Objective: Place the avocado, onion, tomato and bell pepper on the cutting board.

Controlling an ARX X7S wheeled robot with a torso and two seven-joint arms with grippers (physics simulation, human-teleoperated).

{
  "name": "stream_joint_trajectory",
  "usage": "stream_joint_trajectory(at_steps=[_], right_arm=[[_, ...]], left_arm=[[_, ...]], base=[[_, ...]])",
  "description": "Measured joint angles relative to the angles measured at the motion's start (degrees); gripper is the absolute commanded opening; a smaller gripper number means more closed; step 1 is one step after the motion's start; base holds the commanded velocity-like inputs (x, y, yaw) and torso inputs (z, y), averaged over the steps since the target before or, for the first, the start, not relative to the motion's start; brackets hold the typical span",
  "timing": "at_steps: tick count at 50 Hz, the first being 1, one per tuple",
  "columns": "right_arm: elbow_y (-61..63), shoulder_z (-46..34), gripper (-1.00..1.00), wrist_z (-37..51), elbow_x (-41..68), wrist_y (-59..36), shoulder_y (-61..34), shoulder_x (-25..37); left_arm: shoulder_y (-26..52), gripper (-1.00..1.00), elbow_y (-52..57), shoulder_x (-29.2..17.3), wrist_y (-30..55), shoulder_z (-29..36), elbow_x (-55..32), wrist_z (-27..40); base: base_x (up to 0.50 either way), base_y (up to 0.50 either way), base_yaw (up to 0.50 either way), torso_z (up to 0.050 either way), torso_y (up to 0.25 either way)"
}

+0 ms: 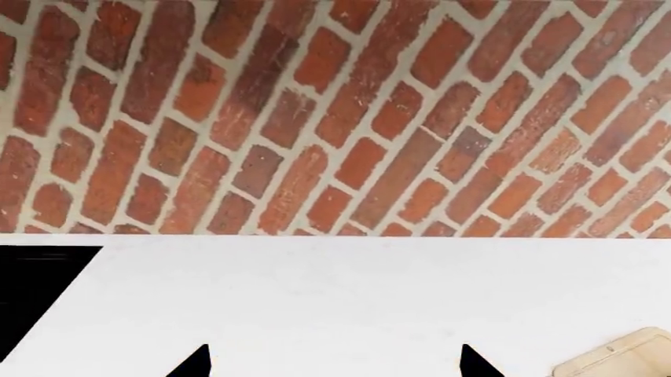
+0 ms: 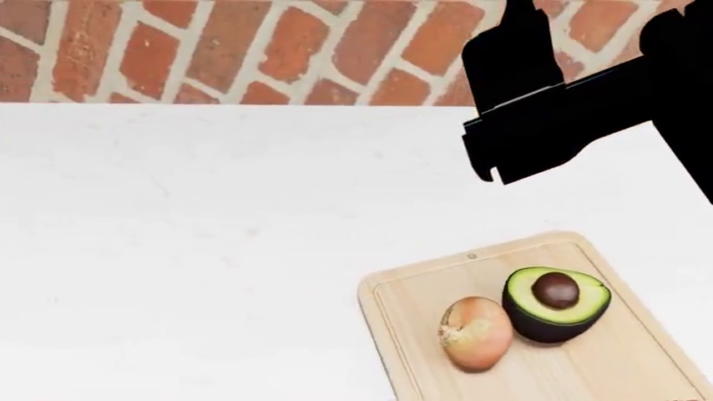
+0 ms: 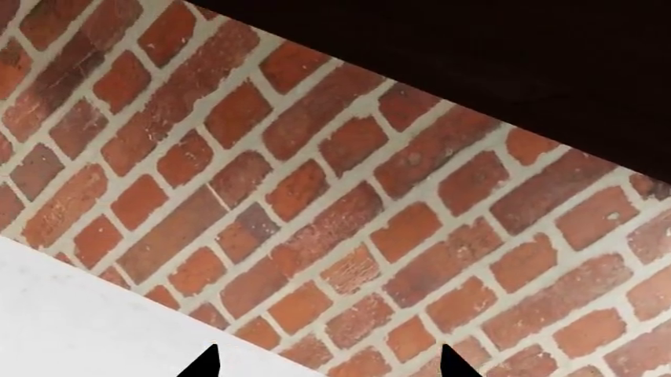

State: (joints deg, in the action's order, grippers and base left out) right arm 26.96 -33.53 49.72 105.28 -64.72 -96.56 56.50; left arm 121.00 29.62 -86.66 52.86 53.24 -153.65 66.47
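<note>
1. The onion and the avocado are already lying on the cutting board, side by side and just touching or nearly so; the tomato and the bell pepper are showing in none of the views, so the step in hand looks to be finding and fetching one of them.
2. The left pincer is hanging spread and empty above the white worktop, with a corner of the board showing at the edge of its wrist view.
3. The right pincer is likewise standing spread, gripping nothing, and facing the brick wall over the worktop's far edge.
4. To do this well, I would be turning the head or base first until a missing vegetable comes into sight, then coming down over it with the tips wide — and setting it on the bare wood clear of the two already there, so nothing rolls off.
5. Hard to make out: the board is cut off at the head view's lower right, and a black arm is covering the upper right — something may be hiding there.
</note>
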Motion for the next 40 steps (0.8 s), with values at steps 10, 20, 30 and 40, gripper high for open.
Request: stream_joint_trajectory(at_steps=[10, 20, 30, 40], right_arm=[[0.68, 0.32, 1.0, -0.6, -0.39, 0.71, 1.44, 0.98], [1.08, 0.56, 1.0, -1.49, -1.38, 1.41, 3.03, 1.91], [1.14, 0.7, 1.0, -1.96, -2.01, 1.96, 4.11, 2.53], [0.65, 0.57, 1.0, -2.42, -2.71, 2.16, 4.56, 2.58]], left_arm=[[-0.94, 1.0, 0.6, 0.25, -0.45, -0.08, 0.17, 0.04], [-2.32, 1.0, 0.59, 1.83, -0.86, 0.1, 1.0, -0.36], [-2.81, 1.0, 0.37, 3.41, -1.18, -0.15, 1.15, -0.39], [-4.17, 1.0, -0.81, 6.16, -1.21, 0.22, 3.34, -2.18]], base=[[0.0, 0.5, 0.0, 0.0, 0.0], [0.0, 0.5, 0.0, 0.0, 0.0], [0.0, 0.5, 0.0, 0.0, 0.0], [0.0, 0.25, 0.0, 0.0, 0.0]])
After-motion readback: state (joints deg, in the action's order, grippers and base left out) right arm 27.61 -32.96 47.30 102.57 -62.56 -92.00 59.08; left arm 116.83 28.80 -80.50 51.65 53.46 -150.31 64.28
